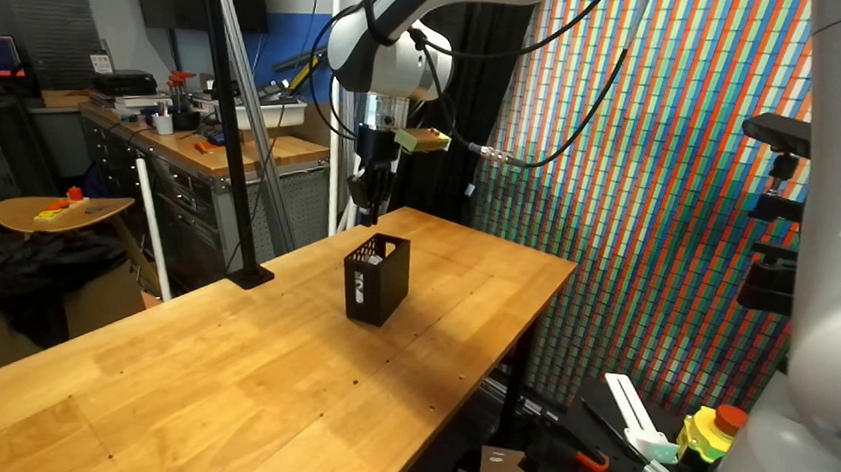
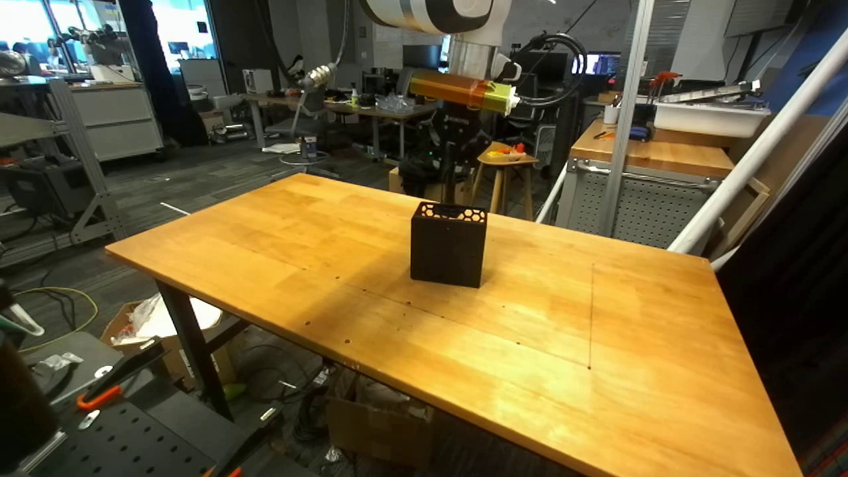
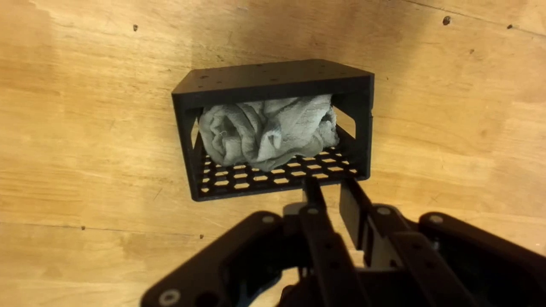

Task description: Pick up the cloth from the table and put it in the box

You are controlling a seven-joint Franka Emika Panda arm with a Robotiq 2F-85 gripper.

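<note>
Hand (image 3: pixel 329 182) slightly spread, with crumpled, folded grey cloth (image 3: pixel 294 123) inside the black box (image 3: pixel 273 80).

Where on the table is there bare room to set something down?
Bare table lies between the box and the black post's base, and from the box's solid side to the nearest table edge. Crowded: the box's mouth, cloth inside and gripper hanging near.
</note>
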